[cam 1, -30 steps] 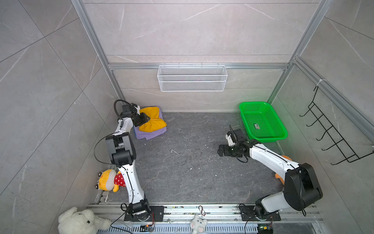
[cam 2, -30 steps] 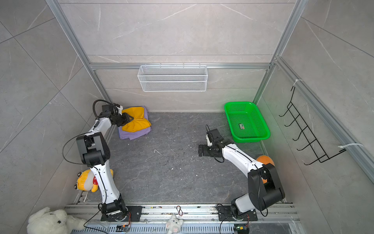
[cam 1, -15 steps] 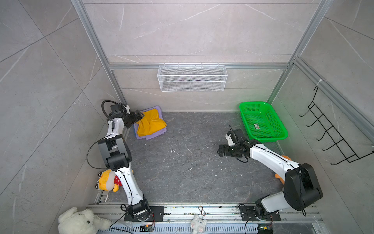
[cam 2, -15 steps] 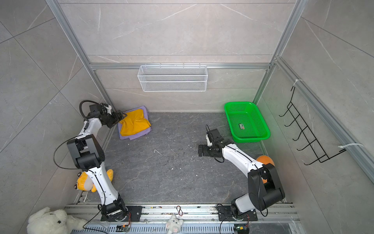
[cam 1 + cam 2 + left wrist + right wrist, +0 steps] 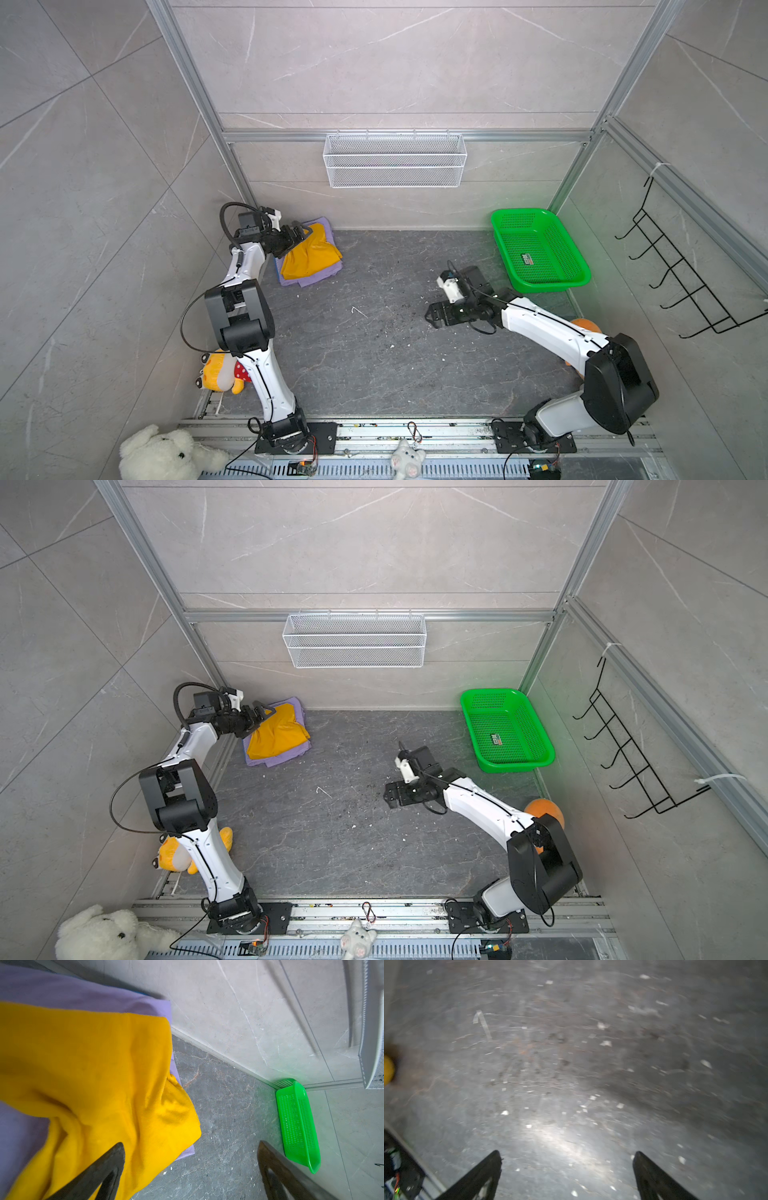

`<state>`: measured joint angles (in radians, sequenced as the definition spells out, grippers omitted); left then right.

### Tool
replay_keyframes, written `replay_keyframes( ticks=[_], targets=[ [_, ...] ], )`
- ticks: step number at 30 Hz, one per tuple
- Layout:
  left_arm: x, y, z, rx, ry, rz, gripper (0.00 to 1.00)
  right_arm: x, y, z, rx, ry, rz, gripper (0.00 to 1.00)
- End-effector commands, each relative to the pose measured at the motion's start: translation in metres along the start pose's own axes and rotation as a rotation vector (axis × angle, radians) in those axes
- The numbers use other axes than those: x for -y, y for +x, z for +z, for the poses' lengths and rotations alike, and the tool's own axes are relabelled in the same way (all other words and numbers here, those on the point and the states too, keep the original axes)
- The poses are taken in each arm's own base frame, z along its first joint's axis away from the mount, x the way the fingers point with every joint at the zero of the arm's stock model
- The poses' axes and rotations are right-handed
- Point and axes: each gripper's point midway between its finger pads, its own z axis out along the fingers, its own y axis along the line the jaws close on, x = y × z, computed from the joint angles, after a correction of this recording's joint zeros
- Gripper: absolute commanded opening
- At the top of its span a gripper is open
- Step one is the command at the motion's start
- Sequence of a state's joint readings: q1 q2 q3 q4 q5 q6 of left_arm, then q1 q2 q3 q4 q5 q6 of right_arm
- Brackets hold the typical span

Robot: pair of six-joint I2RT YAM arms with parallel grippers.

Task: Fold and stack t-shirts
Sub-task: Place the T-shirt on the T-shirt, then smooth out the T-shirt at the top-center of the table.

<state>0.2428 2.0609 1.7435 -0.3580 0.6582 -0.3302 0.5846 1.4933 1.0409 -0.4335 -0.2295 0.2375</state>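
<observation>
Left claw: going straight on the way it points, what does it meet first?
Probably the yellow shirt atop the purple shirt; the open left claw aims at its edge, height unclear.

White arms (image 5: 266, 378), black joints (image 5: 239, 316), looping cables (image 5: 221, 218)

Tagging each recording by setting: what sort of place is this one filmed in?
Most likely a purpose-built robot test cell, not a home: grey stone-look panels in an aluminium frame, two white-and-black robot arms bolted to a metal base rail, and staged props like the green plastic mesh basket.
</observation>
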Motion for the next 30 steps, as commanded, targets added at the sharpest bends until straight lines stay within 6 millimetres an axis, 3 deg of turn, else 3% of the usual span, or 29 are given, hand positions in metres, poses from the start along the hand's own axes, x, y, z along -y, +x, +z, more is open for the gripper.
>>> replay_keyframes(
  ticks=[1,8,15,21,22,26,30],
  targets=[
    [-0.005,-0.01,0.008,0.046,-0.027,-0.024,1.0,-0.051,-0.036,-0.004,0.116,-0.116,-0.149,0.99],
    [-0.075,-0.006,0.026,0.044,-0.283,-0.152,1.0,-0.115,-0.055,0.015,0.122,-0.212,-0.248,0.99],
    [-0.071,-0.021,0.02,0.064,-0.259,-0.15,1.0,-0.173,-0.083,0.01,0.188,-0.294,-0.35,0.99],
    [-0.099,-0.027,-0.008,0.059,-0.432,-0.216,1.0,-0.183,-0.086,0.007,0.198,-0.293,-0.373,0.99],
    [-0.098,-0.03,-0.012,0.074,-0.418,-0.213,1.0,-0.182,-0.084,0.007,0.194,-0.285,-0.373,0.99],
    [-0.057,-0.045,-0.015,0.15,-0.236,-0.141,1.0,-0.173,-0.078,0.006,0.193,-0.248,-0.372,0.99],
    [-0.022,-0.037,0.004,0.089,-0.134,-0.101,1.0,-0.164,-0.075,0.002,0.193,-0.207,-0.365,0.99]
  ],
)
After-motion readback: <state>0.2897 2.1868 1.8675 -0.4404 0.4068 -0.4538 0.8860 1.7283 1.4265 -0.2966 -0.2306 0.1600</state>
